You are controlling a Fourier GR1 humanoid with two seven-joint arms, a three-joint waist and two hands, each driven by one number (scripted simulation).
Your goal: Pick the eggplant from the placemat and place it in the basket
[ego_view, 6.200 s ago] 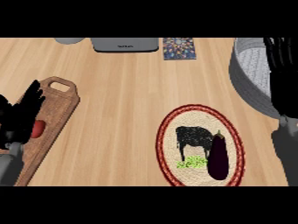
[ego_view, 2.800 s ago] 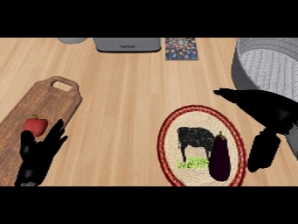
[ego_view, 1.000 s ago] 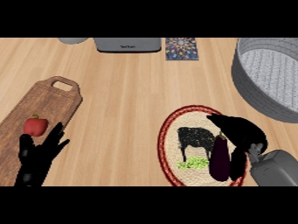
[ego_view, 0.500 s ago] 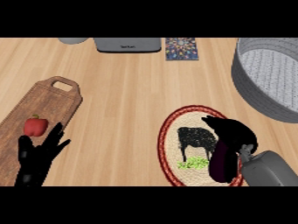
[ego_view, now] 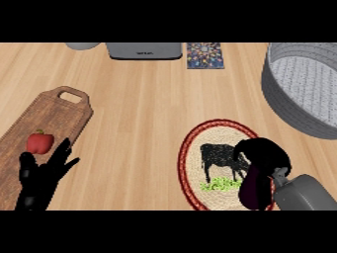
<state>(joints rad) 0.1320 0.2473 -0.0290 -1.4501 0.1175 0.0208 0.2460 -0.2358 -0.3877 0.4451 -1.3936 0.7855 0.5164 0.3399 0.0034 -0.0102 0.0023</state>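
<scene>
Since half a second ago, the right hand (ego_view: 264,154) has been staying nearly in place over the placemat (ego_view: 192,148) and curling its fingers around the eggplant (ego_view: 255,190). It is now sitting on the eggplant's upper end. Its fingers are curling down around that end and hiding it, so the hand is grasping the eggplant from above. The grey right forearm (ego_view: 304,193) is coming in from the lower right corner.

The eggplant is lying lengthwise on the right part of the round placemat, beside the cow picture, with its dark purple lower end pointing toward the bottom edge. It is resting on the mat and not lifted.

The grey basket (ego_view: 313,84) is standing on the wooden counter (ego_view: 142,108) at the upper right, well apart from the mat.

The left hand (ego_view: 41,179) is staying where it was, at the lower left over the near end of the cutting board (ego_view: 54,118). Its fingers are spreading straight and holding nothing. A red pepper (ego_view: 39,142) is sitting on the board just beyond its fingertips.

Along the far edge, a grey appliance (ego_view: 143,50) and a patterned tile (ego_view: 204,54) are lying side by side.
</scene>
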